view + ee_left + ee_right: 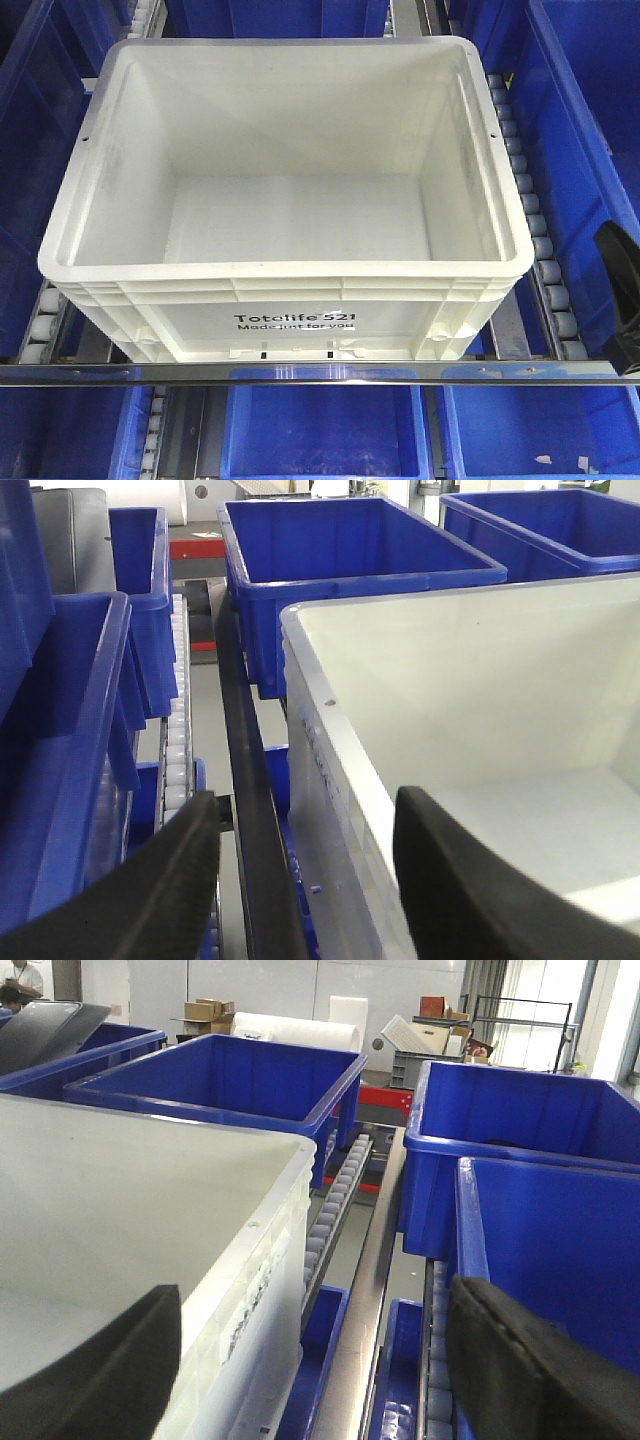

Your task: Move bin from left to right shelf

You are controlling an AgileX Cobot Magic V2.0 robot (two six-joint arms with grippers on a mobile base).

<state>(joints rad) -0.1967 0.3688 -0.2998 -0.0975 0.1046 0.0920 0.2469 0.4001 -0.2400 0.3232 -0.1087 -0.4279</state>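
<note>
The bin (285, 200) interior is open from above. Blue bins (590, 140) flank both sides closely, leaving narrow roller gaps (530, 200). Each pincer is still short of a bin side wall: left (300, 870), right (310, 1360). The front bar (300, 373) crosses below.

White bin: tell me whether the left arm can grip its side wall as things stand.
Not yet. The left gripper is open, its jaws still short of the bin wall's rim, with nothing between them.

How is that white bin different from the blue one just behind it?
The white bin is pale with black lettering on its front; the blue bin behind it is deep blue with no visible print. The white one sits nearer the shiny front bar, the blue one farther back. Both are open-topped, rectangular and empty.
</note>
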